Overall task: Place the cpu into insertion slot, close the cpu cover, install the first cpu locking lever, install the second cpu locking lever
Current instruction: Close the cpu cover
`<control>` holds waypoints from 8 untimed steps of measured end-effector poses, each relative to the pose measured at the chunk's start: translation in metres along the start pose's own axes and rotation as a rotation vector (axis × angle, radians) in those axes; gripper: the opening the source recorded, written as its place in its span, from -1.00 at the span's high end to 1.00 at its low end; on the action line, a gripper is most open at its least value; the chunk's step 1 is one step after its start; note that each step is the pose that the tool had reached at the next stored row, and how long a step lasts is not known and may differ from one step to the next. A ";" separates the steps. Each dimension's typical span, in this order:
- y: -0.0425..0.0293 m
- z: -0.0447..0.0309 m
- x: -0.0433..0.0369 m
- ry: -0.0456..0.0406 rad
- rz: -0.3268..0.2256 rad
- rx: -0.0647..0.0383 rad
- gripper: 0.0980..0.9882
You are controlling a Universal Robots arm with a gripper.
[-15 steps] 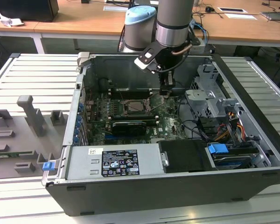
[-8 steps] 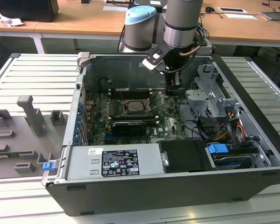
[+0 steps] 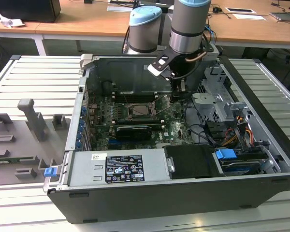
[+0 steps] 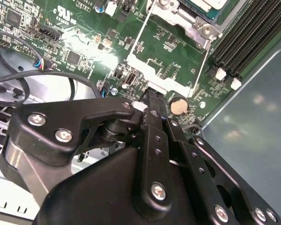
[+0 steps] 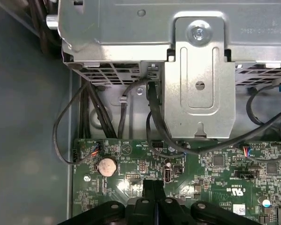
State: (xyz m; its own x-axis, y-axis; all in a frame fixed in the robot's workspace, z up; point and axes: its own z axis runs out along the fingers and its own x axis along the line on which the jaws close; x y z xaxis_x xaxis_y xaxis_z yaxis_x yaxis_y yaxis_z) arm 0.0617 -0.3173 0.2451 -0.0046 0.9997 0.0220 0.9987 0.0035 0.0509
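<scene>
You see an open computer case on the slatted worktop | power supply with a label along its near side | grey fixture blocks at the exterior view's left, blue clip just beside the case | coin battery on the green board, black cables looping near a metal bracket | wooden desks behind

Even light is filling the case; glare is streaking the board in the second wrist view.

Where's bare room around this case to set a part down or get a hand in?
Free: table slats beyond the grey fixtures; black panel beside the power supply. Crowded: insertion slot beside the gripper, cables.
</scene>
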 end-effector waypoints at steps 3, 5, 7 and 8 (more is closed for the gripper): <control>-0.0021 0.0000 0.0001 0.0003 0.000 0.000 0.98; -0.0039 -0.0001 0.0001 0.0003 0.000 0.000 0.98; -0.0069 -0.0002 0.0001 0.0002 0.000 0.000 0.98; -0.0082 -0.0003 0.0001 0.0003 0.000 0.000 0.98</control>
State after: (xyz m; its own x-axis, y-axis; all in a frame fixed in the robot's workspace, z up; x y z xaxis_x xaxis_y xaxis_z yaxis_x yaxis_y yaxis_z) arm 0.0534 -0.3173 0.2450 -0.0048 0.9997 0.0223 0.9987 0.0037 0.0510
